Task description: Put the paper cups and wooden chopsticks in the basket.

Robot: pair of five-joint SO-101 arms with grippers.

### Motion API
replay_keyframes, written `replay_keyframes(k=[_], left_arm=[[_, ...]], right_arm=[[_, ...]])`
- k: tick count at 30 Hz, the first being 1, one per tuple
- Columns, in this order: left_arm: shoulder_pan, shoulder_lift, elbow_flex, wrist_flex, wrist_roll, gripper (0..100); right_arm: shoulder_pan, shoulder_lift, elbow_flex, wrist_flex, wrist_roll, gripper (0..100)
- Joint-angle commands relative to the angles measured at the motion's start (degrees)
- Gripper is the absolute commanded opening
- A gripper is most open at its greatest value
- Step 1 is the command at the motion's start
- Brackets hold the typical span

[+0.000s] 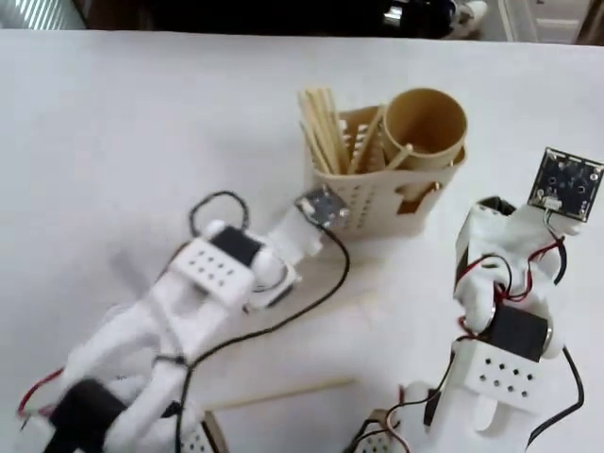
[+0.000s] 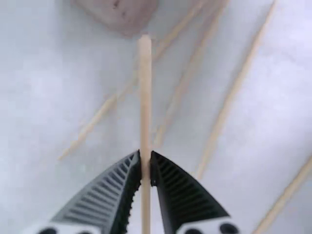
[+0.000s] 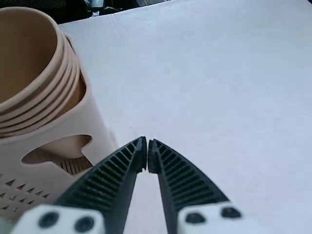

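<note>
The left gripper (image 2: 145, 168) has its fingers clamped on a single wooden chopstick (image 2: 145, 87), which runs straight out past the fingertips. More chopsticks (image 2: 229, 97) lie blurred beyond it. The left arm (image 1: 226, 260) stretches across the white surface (image 1: 142, 113) up to the near wall of the basket (image 1: 377, 203). Inside the basket a bundle of chopsticks (image 1: 326, 127) stands upright beside a stack of paper cups (image 1: 425, 127). The right gripper (image 3: 147, 156) sits just beside the basket's side wall, its fingers closed together and holding nothing. A loose chopstick (image 1: 283, 390) lies flat on the surface, well apart from the basket on its near side.
</note>
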Motion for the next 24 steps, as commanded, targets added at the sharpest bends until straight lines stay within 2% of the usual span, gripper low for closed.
replay_keyframes(k=[1, 7, 12, 18, 24], left_arm=[[-2.8, -10.1, -1.5, 2.4, -4.3, 2], [-3.6, -18.9, -3.6, 7.7, -8.1, 2], [-3.6, -22.5, -15.1, 13.1, -8.1, 2], [-3.3, -18.8, -30.9, 14.0, -7.8, 2], [-2.9, -9.2, -50.7, 9.8, -1.1, 2]], right_arm=[[0.6, -1.4, -1.7, -0.1, 0.4, 1.8], [0.6, -1.4, -1.7, -0.1, 0.4, 1.8], [0.6, -1.2, -1.7, -0.1, 0.4, 1.8], [0.6, -1.1, -1.6, -0.1, 0.4, 1.8], [0.6, -1.0, -1.6, -0.1, 0.3, 1.8]])
